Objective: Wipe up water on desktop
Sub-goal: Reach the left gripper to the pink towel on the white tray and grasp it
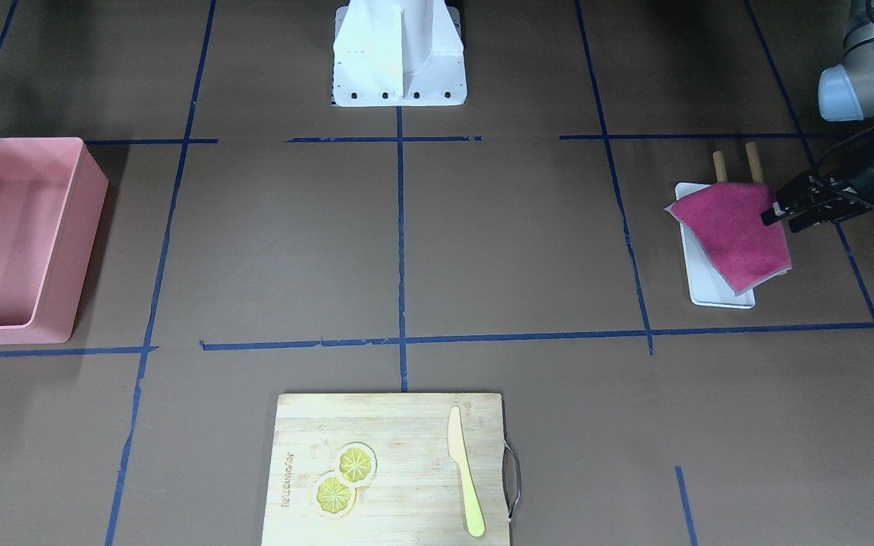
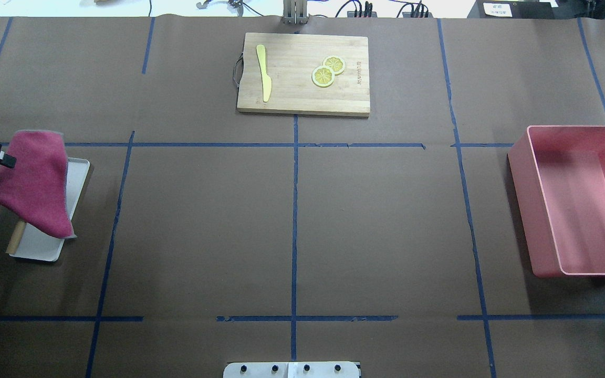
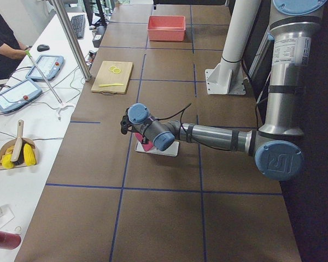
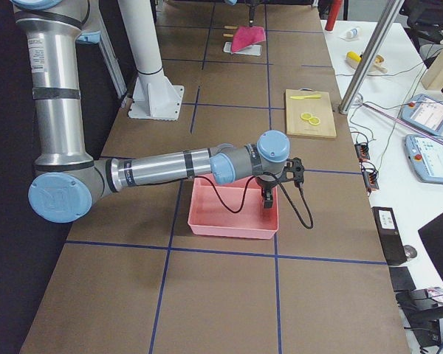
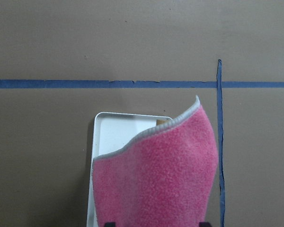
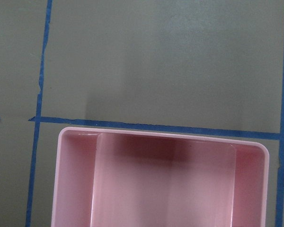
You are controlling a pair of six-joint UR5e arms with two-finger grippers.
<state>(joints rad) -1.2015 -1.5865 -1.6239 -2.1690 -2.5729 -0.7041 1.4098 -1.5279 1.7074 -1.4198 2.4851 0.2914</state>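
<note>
One wide brown desktop, ruled into big rectangles by thin blue tape, lies under everything and fills the overhead view from edge to edge. At its end on the robot's right sits a pink bin, open at the top. A bamboo cutting board lies at the middle of the far edge, across from the robot's base. At the end on the robot's left rests a white tray, with a magenta cloth draped over most of it and spilling past its rim. The left gripper comes in low from the outer side, its fingers still closing above the cloth's edge, and the cloth's far corner curls upward in the left wrist view. The right gripper hangs over the bin; its fingers stand wide open. A yellow knife lies on the board beside two lemon slices, which overlap. Two wooden handles stick out from under the cloth
</note>
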